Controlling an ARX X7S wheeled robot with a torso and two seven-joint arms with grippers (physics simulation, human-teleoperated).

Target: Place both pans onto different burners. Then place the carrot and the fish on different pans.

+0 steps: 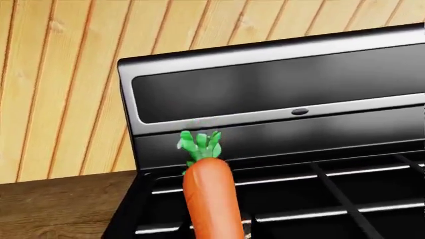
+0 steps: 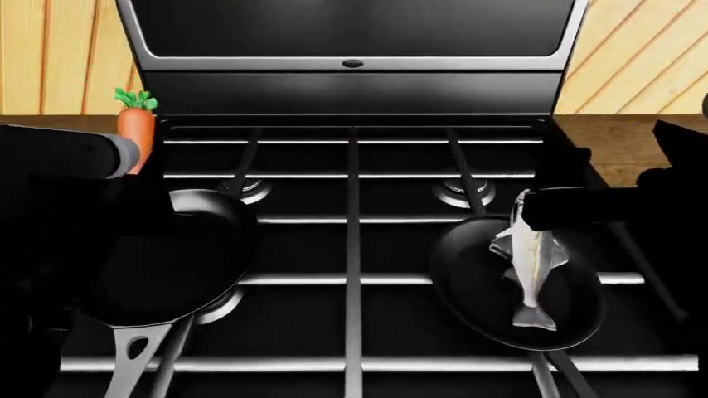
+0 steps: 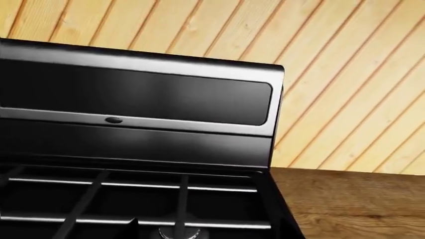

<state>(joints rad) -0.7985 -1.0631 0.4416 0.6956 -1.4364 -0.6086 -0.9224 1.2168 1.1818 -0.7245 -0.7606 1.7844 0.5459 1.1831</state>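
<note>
Head view shows both pans on the stove [image 2: 354,249]: the larger pan [image 2: 166,265], with its silver-grey handle, sits over the front-left burner [image 2: 221,305], and the smaller pan [image 2: 515,282] sits toward the front right, its burner hidden beneath it. The fish [image 2: 529,269] lies in the smaller pan, tail toward the front edge, with the dark right arm just above its head; the right gripper's fingers cannot be made out, so whether it is closed or released I cannot tell. The carrot [image 2: 136,133] is held up near the stove's back-left corner, leaves upward, and the left wrist view shows it rising from that gripper, evidently clamped. Judging by this, only setting the carrot into the empty larger pan remains.
</note>
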